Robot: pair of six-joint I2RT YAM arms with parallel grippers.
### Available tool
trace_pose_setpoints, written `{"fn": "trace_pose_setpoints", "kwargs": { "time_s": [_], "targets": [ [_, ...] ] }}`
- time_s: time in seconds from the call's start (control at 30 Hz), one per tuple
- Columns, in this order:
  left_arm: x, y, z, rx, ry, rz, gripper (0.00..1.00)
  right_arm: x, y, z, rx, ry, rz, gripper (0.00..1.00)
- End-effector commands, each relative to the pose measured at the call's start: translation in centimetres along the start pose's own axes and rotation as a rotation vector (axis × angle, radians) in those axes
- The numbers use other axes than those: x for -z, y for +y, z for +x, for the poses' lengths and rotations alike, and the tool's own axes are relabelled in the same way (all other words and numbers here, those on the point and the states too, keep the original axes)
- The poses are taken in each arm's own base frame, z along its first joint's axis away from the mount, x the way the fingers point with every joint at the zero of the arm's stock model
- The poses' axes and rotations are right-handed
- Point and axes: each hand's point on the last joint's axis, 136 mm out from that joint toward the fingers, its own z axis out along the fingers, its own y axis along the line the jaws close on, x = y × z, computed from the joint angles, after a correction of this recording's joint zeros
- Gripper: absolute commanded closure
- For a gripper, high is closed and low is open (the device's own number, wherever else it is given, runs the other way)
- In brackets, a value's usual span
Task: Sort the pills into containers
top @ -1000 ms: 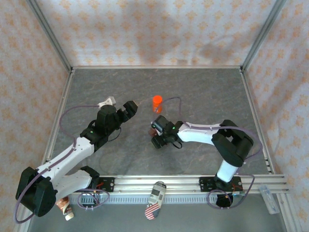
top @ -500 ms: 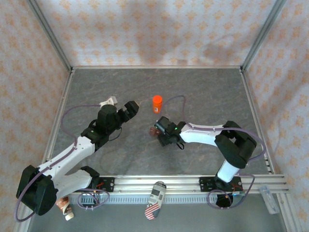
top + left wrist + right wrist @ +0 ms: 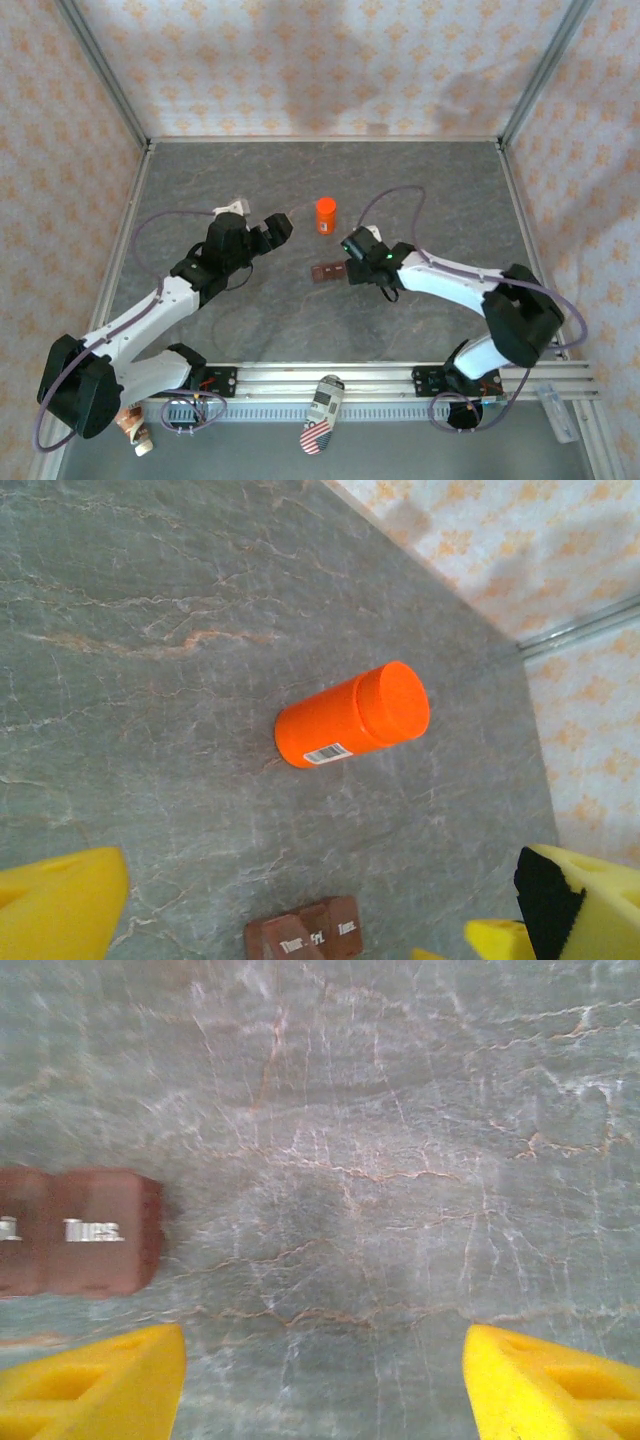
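Containers [image 3: 326,272] lie free; left pincer [image 3: 277,228] and right pincer [image 3: 325,1348] both gape empty.

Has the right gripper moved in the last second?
Yes. Against the orange bottle, the right gripper has shifted right and toward the far wall, coming off the dark red-brown box.

A bright orange cylindrical plastic bottle [image 3: 326,213] stands capped at upper centre on the grey marbled tabletop [image 3: 430,190]. A stars-and-stripes patterned oblong object [image 3: 322,413] lies at bottom centre by the metal rail [image 3: 380,376].
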Motion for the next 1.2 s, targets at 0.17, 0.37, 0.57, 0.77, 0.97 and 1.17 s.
{"fn": "trace_pose_setpoints", "kwargs": {
  "time_s": [0.17, 0.37, 0.57, 0.77, 0.97, 1.17],
  "targets": [
    [0.3, 1.1, 4.3, -0.341, 0.24, -0.107, 0.0, 1.3, 1.4, -1.1, -0.244, 0.023, -0.084, 0.22],
    [-0.3, 1.9, 7.4, -0.518, 0.329, -0.178, 0.0, -1.2, 2.2, -1.9, -0.257, 0.053, -0.042, 0.22],
    [-1.2, 1.8, 9.5, -0.615, 0.368, -0.182, 0.0, -2.9, 2.5, -2.3, -0.284, 0.06, -0.036, 0.22],
    [-2.3, 1.9, 10.8, -0.651, 0.396, -0.184, 0.0, -4.1, 2.7, -1.9, -0.3, 0.075, -0.036, 0.22],
    [-3.1, 1.8, 11.6, -0.673, 0.414, -0.181, 0.0, -5.1, 2.6, -1.1, -0.304, 0.097, -0.024, 0.22],
    [-3.9, 1.7, 12.3, -0.68, 0.426, -0.166, 0.0, -5.5, 2.4, -0.3, -0.308, 0.11, -0.015, 0.22]
  ]
}}
